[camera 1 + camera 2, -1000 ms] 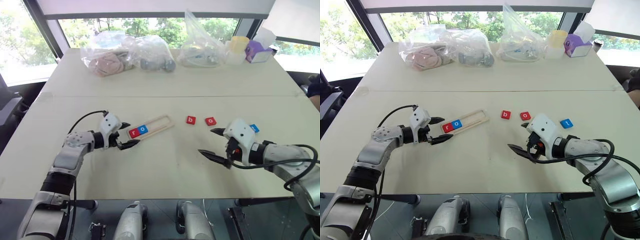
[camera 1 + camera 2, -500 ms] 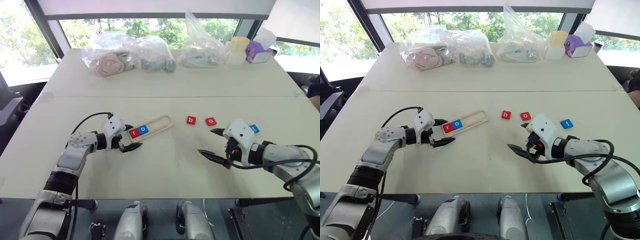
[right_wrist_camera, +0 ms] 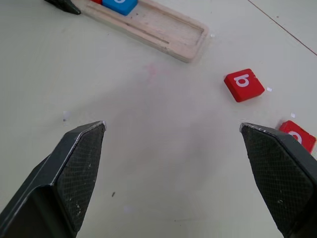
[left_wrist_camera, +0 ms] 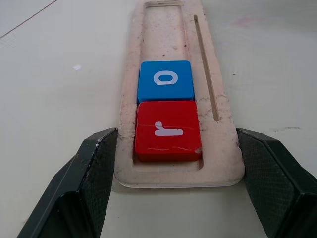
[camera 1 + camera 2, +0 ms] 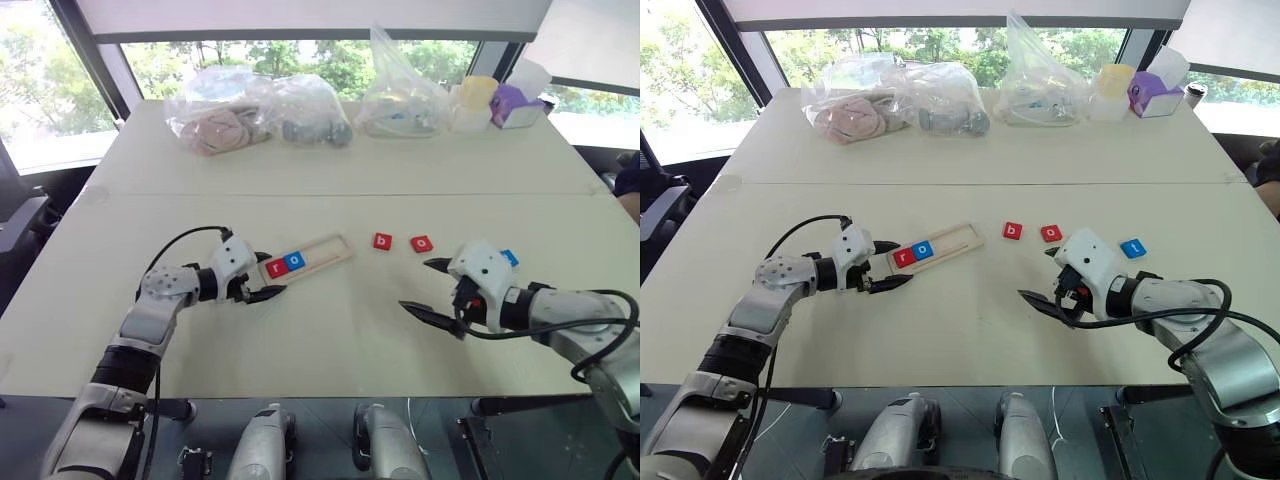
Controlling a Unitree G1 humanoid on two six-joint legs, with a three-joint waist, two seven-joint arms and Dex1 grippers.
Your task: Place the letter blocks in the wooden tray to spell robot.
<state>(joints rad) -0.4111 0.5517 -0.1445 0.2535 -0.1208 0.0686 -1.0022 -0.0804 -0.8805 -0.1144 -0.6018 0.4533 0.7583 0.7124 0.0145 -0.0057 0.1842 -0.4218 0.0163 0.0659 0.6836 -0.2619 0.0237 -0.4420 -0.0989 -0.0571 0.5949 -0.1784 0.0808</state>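
The wooden tray lies slanted on the table, left of centre. A red r block and a blue o block fill its nearest slots. My left gripper is shut on the tray's near end, one finger against each long side. A red b block and a red o block lie loose to the right of the tray. A blue block shows just beyond my right wrist. My right gripper hovers open and empty, nearer me than the red pair.
Clear plastic bags of items, a yellow cup and a purple box line the table's far side. A seam crosses the tabletop beyond the tray.
My left gripper's fingers have closed in from wide open onto the sides of the tray's near end. The right arm has stayed still.
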